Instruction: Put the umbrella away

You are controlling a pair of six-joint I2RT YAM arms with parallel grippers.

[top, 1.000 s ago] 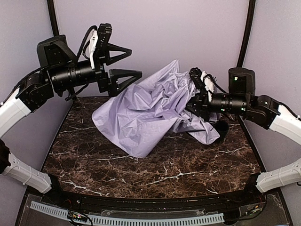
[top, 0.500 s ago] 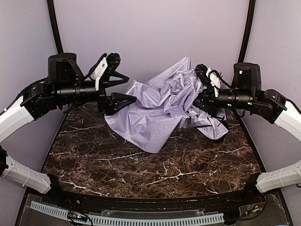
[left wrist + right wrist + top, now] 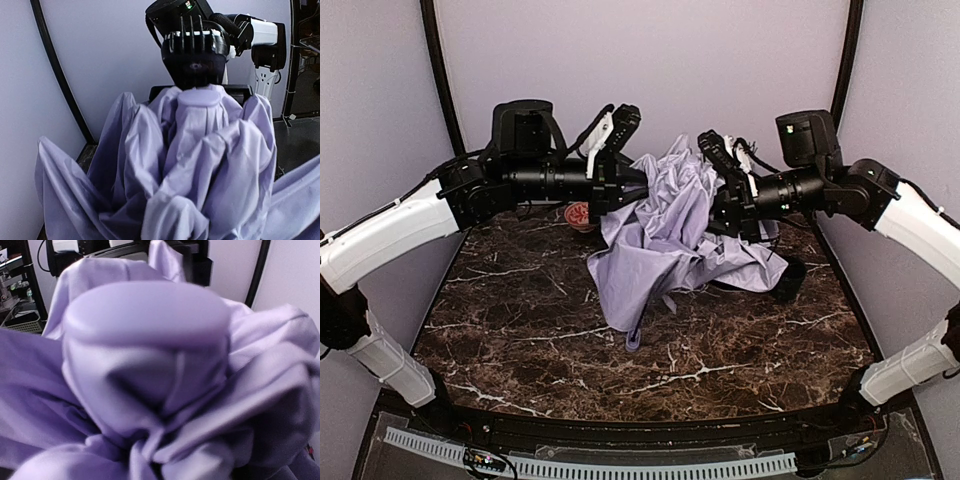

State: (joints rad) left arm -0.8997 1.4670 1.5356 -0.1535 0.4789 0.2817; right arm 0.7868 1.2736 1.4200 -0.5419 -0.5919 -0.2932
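crumpled lavender umbrella (image 3: 665, 235) sagging onto marble table (image 3: 520, 330), left hand (image 3: 625, 185) and right hand (image 3: 725, 200) buried in its fabric from opposite sides, cannot tell either's grip

I see the umbrella (image 3: 665, 240) between the left gripper (image 3: 623, 188) and the right gripper (image 3: 722, 205) (toward the back); the bowl (image 3: 579, 216) sits behind-left of it, the mug (image 3: 790, 281) to its right.

- Lab test booth: plain pale panels (image 3: 650, 60) and black posts (image 3: 438, 70) wall in a marble-patterned counter (image 3: 520, 330).
- Slotted cable duct (image 3: 620, 466) along its near edge; equipment shelving (image 3: 20, 315) beyond.
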